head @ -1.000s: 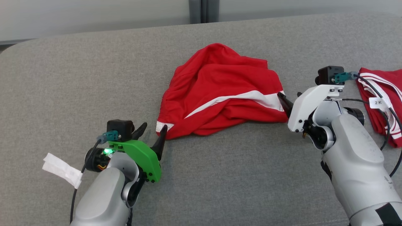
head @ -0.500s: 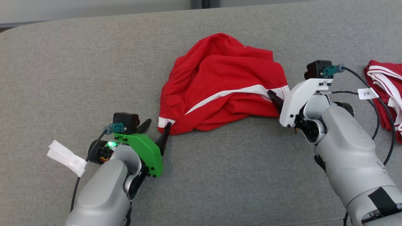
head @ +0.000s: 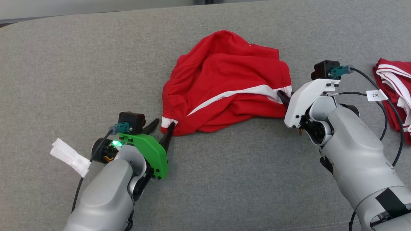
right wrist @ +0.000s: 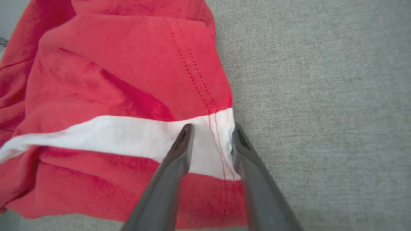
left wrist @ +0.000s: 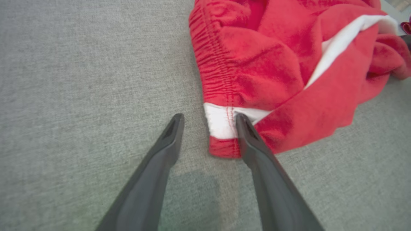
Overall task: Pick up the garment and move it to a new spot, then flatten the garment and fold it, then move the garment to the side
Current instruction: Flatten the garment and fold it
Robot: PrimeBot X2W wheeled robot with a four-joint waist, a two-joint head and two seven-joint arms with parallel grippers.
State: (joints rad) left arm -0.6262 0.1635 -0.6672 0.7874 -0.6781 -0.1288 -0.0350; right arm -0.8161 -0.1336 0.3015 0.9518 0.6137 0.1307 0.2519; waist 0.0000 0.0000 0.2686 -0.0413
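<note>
A crumpled red garment (head: 224, 83) with a white stripe lies on the grey padded surface (head: 64, 64). My left gripper (head: 165, 122) is at its near-left corner. In the left wrist view the garment (left wrist: 273, 64) has its white waistband corner between the fingers of the left gripper (left wrist: 209, 118), which stands open, one finger on the cloth and one on the padding. My right gripper (head: 284, 95) is at the garment's right end. In the right wrist view its jaws (right wrist: 212, 127) stand narrow but apart around the white hem of the garment (right wrist: 112, 80).
Another red garment with white stripes (head: 395, 86) lies at the right edge, behind the right arm's cable and its paper tag (head: 376, 95). A white tape flag (head: 69, 157) hangs off the left arm's cable. The padded surface's back edge runs along the top.
The head camera has tilted, shifting the picture. Both grippers have slid in onto the garment's two ends, and both pairs of jaws have narrowed, the right more than the left.
</note>
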